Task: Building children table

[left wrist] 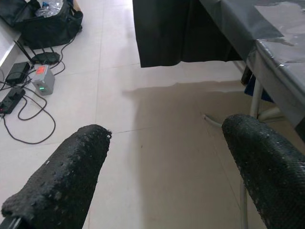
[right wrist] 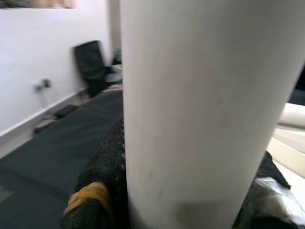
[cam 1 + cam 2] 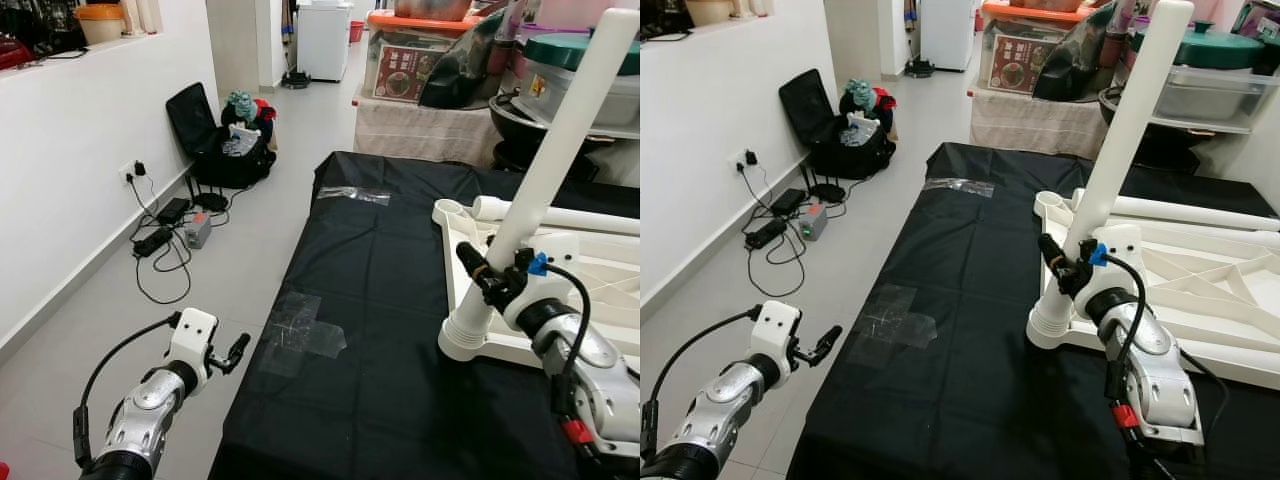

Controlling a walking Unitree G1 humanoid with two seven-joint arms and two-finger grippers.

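the right hand (image 3: 487, 272) is clamped around a white table leg (image 3: 560, 140), low down near its base. the leg stands tilted, leaning up and away to the robot's right, with its flared foot seated in the corner socket of the white tabletop (image 3: 600, 270), which lies upside down with its ribbed underside up. the tabletop rests on the surface (image 3: 380, 330), which is draped in a black cloth, with clear tape patches (image 3: 300, 330) stuck near its left edge. another white leg (image 3: 555, 215) lies flat along the far side of the tabletop. the left hand (image 3: 236, 350) hovers over the tiled floor (image 3: 240, 260) just beside the surface's left edge, its two fingers (image 1: 62, 176) spread wide with nothing between them. by the wall on the left lie a power strip and tangled cables (image 3: 160, 240), and farther off an open black bag (image 3: 225, 140).
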